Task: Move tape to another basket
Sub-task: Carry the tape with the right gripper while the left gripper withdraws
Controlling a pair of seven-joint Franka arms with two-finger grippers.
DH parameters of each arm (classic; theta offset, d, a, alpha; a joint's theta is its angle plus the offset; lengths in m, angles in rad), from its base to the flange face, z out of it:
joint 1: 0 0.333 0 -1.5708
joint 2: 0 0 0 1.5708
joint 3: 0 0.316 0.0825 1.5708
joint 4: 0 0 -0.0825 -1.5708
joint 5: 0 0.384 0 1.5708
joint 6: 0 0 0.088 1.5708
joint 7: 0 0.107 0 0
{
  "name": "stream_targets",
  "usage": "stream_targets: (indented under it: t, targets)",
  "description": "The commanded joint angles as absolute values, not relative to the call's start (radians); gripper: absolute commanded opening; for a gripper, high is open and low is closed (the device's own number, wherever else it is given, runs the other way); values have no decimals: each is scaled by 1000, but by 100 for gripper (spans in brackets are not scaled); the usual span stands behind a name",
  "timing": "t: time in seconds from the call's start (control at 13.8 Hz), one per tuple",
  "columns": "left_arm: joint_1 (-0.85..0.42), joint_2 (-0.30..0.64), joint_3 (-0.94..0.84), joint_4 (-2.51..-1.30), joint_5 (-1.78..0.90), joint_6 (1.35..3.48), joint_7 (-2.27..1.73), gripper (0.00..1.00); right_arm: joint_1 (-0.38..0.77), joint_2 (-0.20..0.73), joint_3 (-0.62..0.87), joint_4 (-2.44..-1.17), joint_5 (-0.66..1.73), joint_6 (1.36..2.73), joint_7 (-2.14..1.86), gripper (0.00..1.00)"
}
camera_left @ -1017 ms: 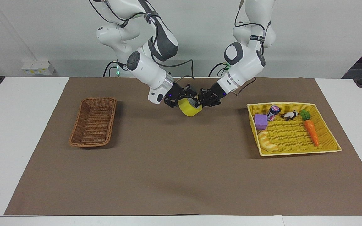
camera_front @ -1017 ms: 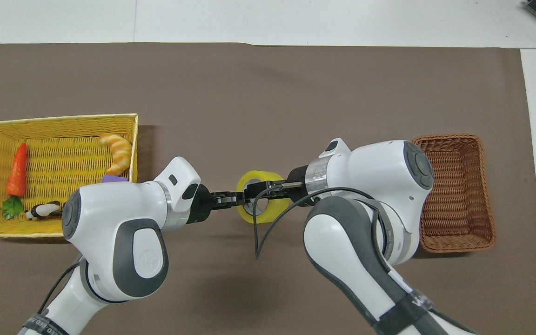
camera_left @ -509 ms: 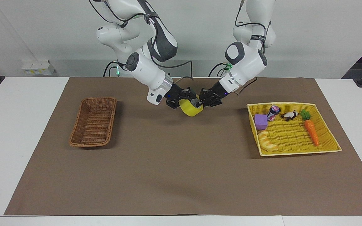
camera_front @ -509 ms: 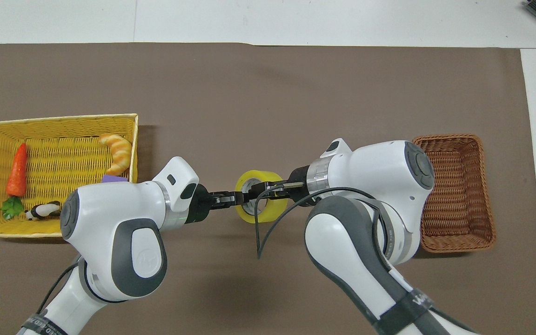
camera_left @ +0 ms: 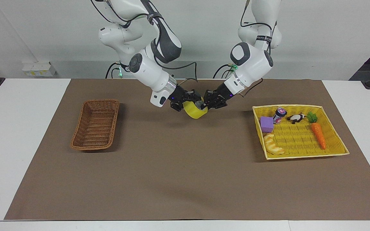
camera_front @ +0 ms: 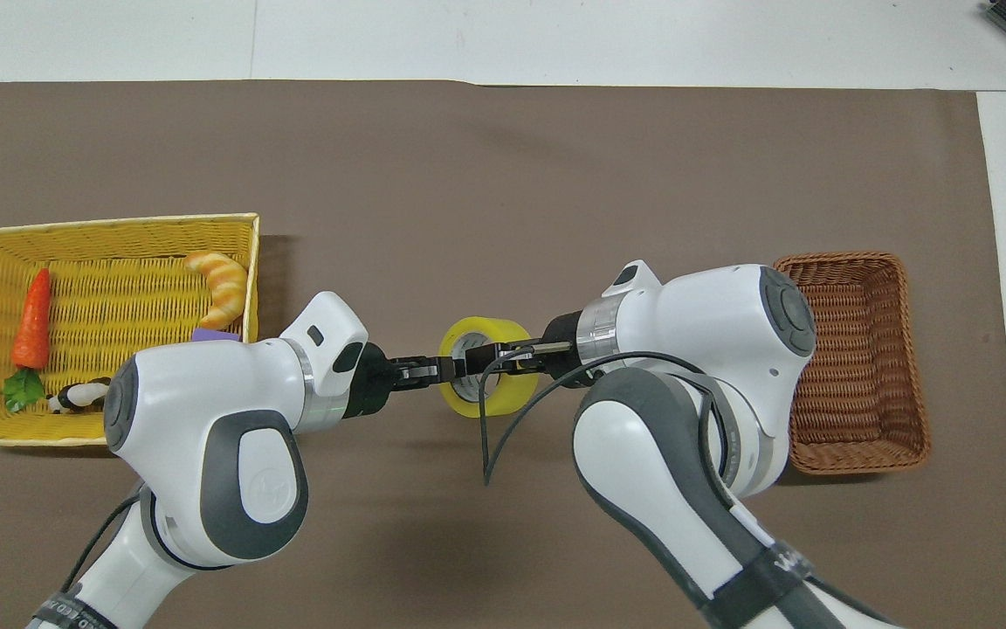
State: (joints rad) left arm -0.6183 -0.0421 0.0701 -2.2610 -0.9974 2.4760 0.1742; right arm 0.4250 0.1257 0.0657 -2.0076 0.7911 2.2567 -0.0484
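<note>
The yellow tape point(camera_left: 195, 110) hangs in the air over the middle of the brown mat, between the two grippers; it also shows in the overhead view point(camera_front: 478, 397). My right gripper point(camera_left: 185, 102) grips the roll's wall from the wicker basket's side, with one finger in the core point(camera_front: 503, 354). My left gripper point(camera_left: 208, 102) meets the roll's rim from the yellow tray's side point(camera_front: 437, 371) and looks shut on it. The brown wicker basket point(camera_left: 95, 124) stands empty at the right arm's end of the table point(camera_front: 852, 358).
A yellow mesh tray point(camera_left: 300, 107) at the left arm's end holds a carrot point(camera_left: 318, 134), a croissant point(camera_left: 273, 145), a purple block point(camera_left: 266, 124), a small can point(camera_left: 279, 115) and a panda toy point(camera_left: 295, 118). A loose black cable point(camera_front: 494, 419) hangs from the right arm.
Both arms have shifted slightly with the tape between them. The tape stays over the middle of the mat.
</note>
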Motion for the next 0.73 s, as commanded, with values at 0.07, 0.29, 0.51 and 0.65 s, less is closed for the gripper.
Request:
stream_targets:
  t: [0.07,0.29,0.51,0.65]
  targets:
    - [-612,-70,84,-2230,-1006,2470,163,81,426,110,69,-2023,772,2263,-64,20]
    - [-580,-93,86,-2229,-1000,2456,161,98,426,110,69,-2023,767,2263,-63,7]
    - [-531,-113,86,-2220,-932,2447,160,100,419,112,67,-2023,750,2249,-64,0]
    - [-476,-117,86,-2195,-809,2352,158,100,413,110,61,-2011,681,2229,-66,0]
